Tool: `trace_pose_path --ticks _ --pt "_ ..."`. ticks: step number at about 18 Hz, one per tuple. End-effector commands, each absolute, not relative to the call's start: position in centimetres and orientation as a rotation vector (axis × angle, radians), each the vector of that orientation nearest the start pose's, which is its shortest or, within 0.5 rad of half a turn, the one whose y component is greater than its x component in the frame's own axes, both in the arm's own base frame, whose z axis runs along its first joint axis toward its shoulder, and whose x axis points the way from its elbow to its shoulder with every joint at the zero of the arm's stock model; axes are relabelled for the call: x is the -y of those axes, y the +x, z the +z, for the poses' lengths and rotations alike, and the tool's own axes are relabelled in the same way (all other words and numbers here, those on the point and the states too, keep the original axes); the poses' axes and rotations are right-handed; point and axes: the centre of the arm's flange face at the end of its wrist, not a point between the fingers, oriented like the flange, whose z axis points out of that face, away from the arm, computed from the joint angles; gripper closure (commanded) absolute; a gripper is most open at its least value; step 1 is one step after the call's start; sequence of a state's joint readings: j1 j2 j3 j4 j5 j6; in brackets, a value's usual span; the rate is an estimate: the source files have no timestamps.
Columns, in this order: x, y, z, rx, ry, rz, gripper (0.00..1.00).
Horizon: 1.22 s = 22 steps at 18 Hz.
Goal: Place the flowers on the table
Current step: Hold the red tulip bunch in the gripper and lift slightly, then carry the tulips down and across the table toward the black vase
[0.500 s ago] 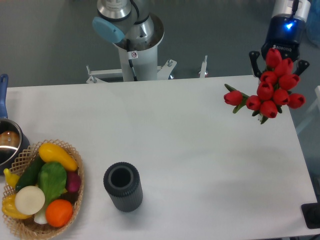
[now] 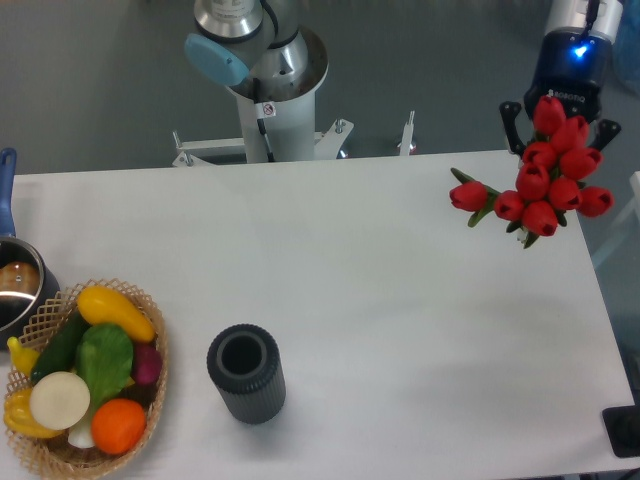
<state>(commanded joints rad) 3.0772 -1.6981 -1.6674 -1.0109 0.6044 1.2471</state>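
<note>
From the fixed camera, I am hanging my gripper over the far right corner of the table, and the flowers are bunched right in front of it. The red buds are hiding the gap between my two dark fingers, so I cannot tell for certain whether I am clenching the stems; judging by how the bunch is sitting against the fingers above the tabletop, I am probably gripping it by the stems, which are out of sight behind the buds. One bud is sticking out to the left of the rest.

I am treating this bunch as light and soft. The buds and leaves are likely to bend or crush under pressure, so the bound stems are the place to hold, since the binding is making them the stiffest part. Long stems with a heavy head are also likely to swing or tip if I am moving quickly.

Nearer and to the left, a dark ribbed cup is standing open-mouthed, well apart from the flowers. A basket of vegetables is sitting at the near left corner, with a pot just beyond it at the left edge.
</note>
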Motion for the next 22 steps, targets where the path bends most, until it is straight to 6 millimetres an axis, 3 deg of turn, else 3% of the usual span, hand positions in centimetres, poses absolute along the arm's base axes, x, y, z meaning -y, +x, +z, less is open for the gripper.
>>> trace_pose_path --ticks 6,9,16,19,22 --pt "-25.1 -53.3 47.2 0.108 -2.175 0.137 0.73" --pt "-27.1 -52.5 46.2 0.09 -2.31 0.158 0.73" --pt "-28.9 -51.4 44.8 0.182 -2.466 0.157 0.73" --pt "-30.3 -51.1 43.2 0.164 -2.559 0.166 0.73" --pt "-32.9 -50.8 40.8 0.104 -2.654 0.155 0.73"
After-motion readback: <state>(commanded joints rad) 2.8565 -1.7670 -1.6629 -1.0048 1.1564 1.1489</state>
